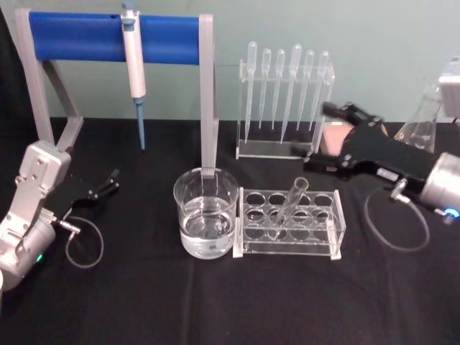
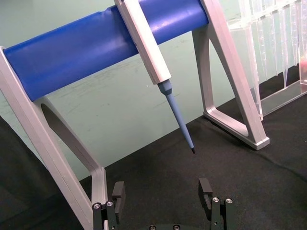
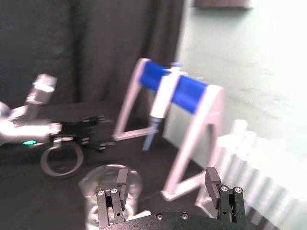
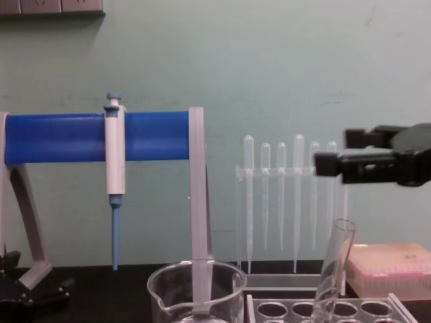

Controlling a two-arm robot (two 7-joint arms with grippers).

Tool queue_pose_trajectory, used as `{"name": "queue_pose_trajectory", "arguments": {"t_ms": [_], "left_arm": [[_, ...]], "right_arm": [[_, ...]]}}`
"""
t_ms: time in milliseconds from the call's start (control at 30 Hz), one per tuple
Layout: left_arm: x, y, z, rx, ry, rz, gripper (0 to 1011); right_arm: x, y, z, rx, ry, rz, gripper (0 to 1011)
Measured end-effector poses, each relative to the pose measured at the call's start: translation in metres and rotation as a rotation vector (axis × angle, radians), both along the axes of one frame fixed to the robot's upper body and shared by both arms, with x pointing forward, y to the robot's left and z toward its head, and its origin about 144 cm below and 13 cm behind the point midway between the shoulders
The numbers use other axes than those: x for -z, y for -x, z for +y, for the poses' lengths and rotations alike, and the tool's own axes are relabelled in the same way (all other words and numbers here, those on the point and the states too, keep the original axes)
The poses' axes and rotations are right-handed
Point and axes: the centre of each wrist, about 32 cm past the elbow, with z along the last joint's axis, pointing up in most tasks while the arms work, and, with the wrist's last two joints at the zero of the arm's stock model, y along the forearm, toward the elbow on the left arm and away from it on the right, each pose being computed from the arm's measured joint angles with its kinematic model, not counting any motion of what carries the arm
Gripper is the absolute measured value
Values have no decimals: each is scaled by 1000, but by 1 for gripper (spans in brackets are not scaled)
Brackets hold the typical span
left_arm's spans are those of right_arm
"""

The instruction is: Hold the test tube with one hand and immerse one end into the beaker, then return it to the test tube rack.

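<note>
tube (image 1: 291,207) leaning in your rack (image 1: 289,223), beside the beaker (image 1: 205,213).
right gripper (image 1: 332,136) hovers behind it, jaws apart, empty; left gripper (image 2: 164,194) also apart.

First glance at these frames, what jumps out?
The bright blue bar of the pipettor stand at back left, with the pipettor hanging from it. Front centre, the beaker holds clear liquid, and beside it the test tube leans in its rack. The right gripper hovers open behind the rack; the left gripper rests open at far left.

Pipettor (image 1: 134,54) on blue stand (image 1: 108,32) (pipettes (image 1: 284,86) nearby).
</note>
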Motion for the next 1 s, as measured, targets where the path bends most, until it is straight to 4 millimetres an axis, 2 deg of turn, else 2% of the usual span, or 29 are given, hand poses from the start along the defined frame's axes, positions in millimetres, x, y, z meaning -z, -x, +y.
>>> {"name": "queue_pose_trajectory", "arguments": {"t_ms": [133, 333, 467, 667, 1000], "left_arm": [[0, 0, 0, 0, 0, 0, 1000], [0, 0, 0, 0, 0, 0, 1000], [0, 0, 0, 0, 0, 0, 1000], [0, 0, 0, 0, 0, 0, 1000], [0, 0, 0, 0, 0, 0, 1000]], "right_arm": [[8, 16, -6, 147, -27, -9, 1003], [42, 41, -8, 428, -49, 40, 1003], [61, 47, -5, 526, -48, 62, 1002], [82, 48, -4, 590, -41, 92, 1003], [91, 40, -6, 516, -5, 124, 1003]]}}
